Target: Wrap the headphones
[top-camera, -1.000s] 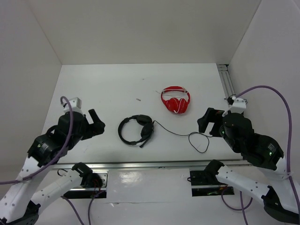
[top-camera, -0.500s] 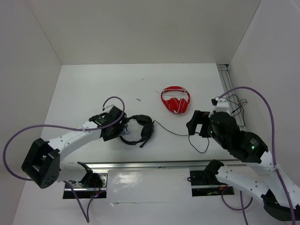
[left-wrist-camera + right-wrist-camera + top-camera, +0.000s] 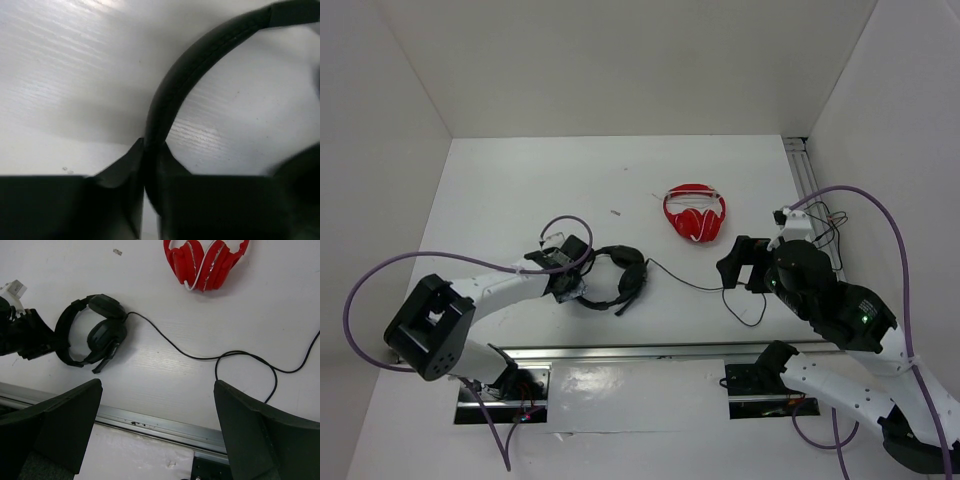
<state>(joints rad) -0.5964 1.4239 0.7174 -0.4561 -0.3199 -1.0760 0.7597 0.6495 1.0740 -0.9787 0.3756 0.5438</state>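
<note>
The black headphones (image 3: 623, 277) lie flat near the middle of the white table. Their thin cable (image 3: 692, 281) runs right into a loose loop (image 3: 746, 303). My left gripper (image 3: 578, 287) is at the left side of the headband (image 3: 200, 55). In the left wrist view that gripper (image 3: 150, 147) is shut on the band. My right gripper (image 3: 740, 264) hovers open above the cable loop, holding nothing. Its wrist view shows the headphones (image 3: 95, 335), the cable (image 3: 172, 349) and the wide-open right gripper (image 3: 157, 390).
Red-and-white headphones (image 3: 695, 213) lie behind the cable, also in the right wrist view (image 3: 205, 260). A metal rail (image 3: 640, 352) runs along the near table edge, and another (image 3: 805, 175) along the right. White walls enclose the table. A small scrap (image 3: 615, 212) lies further back.
My left arm swung in from the far left to the headband, and its jaws closed on it. My right arm shifted a little left over the cable loop.
</note>
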